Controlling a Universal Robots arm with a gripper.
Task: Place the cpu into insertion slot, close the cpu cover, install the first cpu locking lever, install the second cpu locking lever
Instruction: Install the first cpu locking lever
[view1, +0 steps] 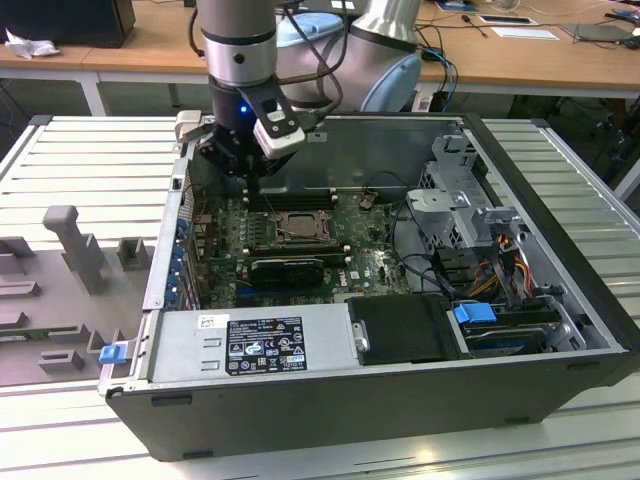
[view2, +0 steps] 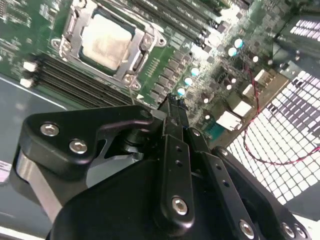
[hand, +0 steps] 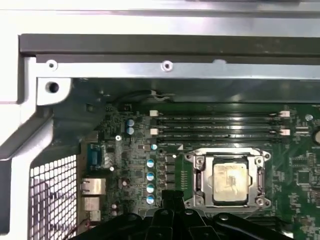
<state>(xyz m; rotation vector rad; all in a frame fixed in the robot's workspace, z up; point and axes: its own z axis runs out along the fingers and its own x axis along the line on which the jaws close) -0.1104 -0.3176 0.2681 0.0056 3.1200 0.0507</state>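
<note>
The cpu (hand: 230, 180) lies flat in the motherboard socket, its pale metal top showing in both wrist views (view2: 106, 40). The cpu cover (hand: 200, 172), a grey metal frame, lies flat around it (view2: 137, 60). In the exterior view the socket (view1: 298, 228) sits mid-board inside the open computer case. My gripper (view2: 173, 103) hangs above the board beside the socket, apart from it, fingers shut together with nothing between them. Its tips (hand: 172, 196) point at the board just off the socket's corner. In the exterior view the gripper (view1: 250, 180) is above the board's back part, towards that view's left.
Memory slots (hand: 220, 127) run along both sides of the socket. The case's metal wall (view1: 380, 145) stands behind it. A drive cage (view1: 460, 200) with cables fills the exterior view's right, and a power supply (view1: 250, 342) lies along the front. Grey fixtures (view1: 70, 240) stand on the table outside.
</note>
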